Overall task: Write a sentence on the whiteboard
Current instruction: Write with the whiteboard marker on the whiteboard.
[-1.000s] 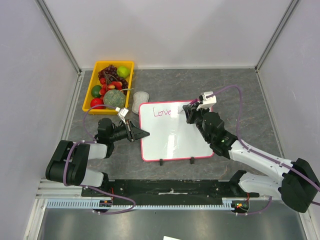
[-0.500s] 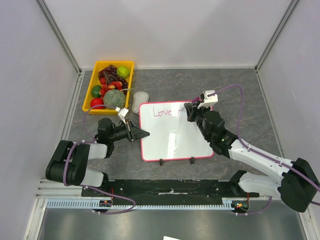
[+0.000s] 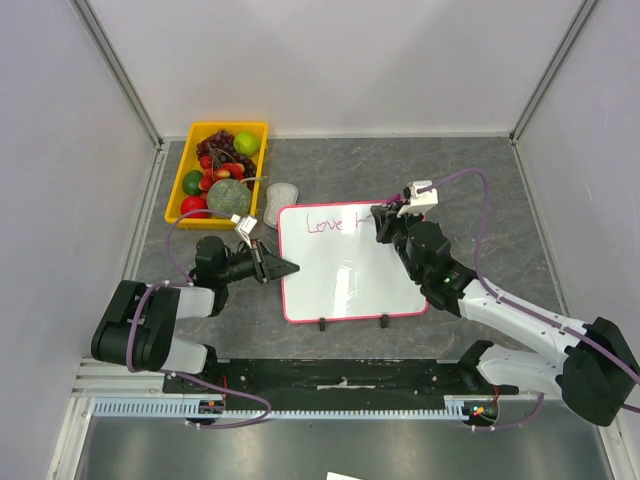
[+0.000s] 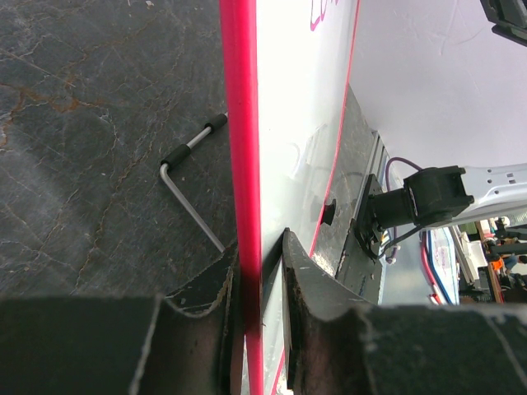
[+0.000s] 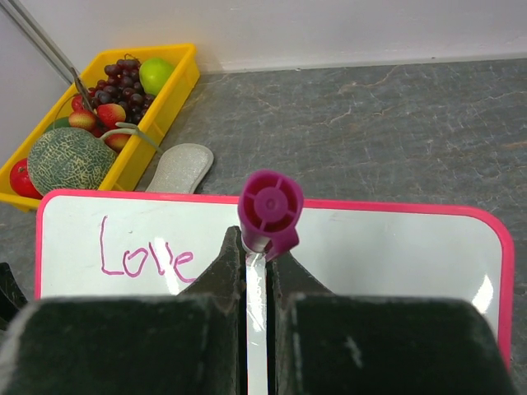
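Whiteboard [image 3: 345, 285], one only, stands propped at a slant on the grey stone-patterned table [image 3: 480, 190] between the two arms. Its pink-red frame shows on all four sides, and its two black feet [image 3: 323, 323] stick out from the near edge.

Of the sentence [image 3: 323, 224], one pink word, "Love", stands at the board's far left corner. A single short stroke shows just to the right of it.

The left gripper [image 3: 290, 268] lies low at the board's left edge. In the left wrist view its two fingers are clamped on the frame, one on each face. One bent metal rod [image 4: 191, 191] with a black sleeve lies on the table just beside the frame.

The right gripper [image 5: 257, 247] is clenched around one magenta marker [image 5: 270, 206], whose round end points at the wrist camera. It is poised over the board's upper edge, right of the word.

One yellow tray [image 3: 228, 126] sits well to the far left. It holds one netted melon [image 3: 228, 196], one green apple [image 3: 245, 142], a bunch of dark grapes [image 3: 218, 145] and several red fruits too crowded to count. One grey oval pad [image 3: 282, 194] lies between the tray and the board's corner.
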`<action>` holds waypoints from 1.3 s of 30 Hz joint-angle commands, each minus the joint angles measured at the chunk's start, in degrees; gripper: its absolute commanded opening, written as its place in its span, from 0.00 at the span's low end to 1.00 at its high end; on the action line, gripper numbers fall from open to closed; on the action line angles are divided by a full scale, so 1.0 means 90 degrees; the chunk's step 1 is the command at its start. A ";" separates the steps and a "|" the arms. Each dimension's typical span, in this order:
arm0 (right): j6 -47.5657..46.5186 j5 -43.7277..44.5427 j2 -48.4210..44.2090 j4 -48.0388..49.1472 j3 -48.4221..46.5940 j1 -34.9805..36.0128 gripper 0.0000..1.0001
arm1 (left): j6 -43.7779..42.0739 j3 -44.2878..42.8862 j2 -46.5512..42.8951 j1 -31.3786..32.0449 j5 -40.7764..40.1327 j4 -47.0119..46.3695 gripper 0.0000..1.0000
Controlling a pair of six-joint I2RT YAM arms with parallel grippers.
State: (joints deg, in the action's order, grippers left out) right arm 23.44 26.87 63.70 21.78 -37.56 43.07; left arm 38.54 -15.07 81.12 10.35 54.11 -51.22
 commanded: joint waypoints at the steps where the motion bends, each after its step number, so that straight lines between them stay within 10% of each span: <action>1: 0.0022 0.0100 -0.0164 -0.0125 0.0179 -0.0069 0.00 | -0.0318 0.0005 -0.0010 0.0012 -0.0143 -0.0051 0.02; 39: 0.0345 -0.0184 -0.0789 -0.0252 0.0004 -0.0117 0.00 | -0.0347 -0.0005 -0.0019 0.0012 -0.0152 -0.0012 0.02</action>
State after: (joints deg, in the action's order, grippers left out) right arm 27.46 22.94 58.28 20.27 -34.98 42.39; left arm 38.52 -15.07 81.12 10.37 54.17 -51.09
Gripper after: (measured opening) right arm 0.058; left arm 0.258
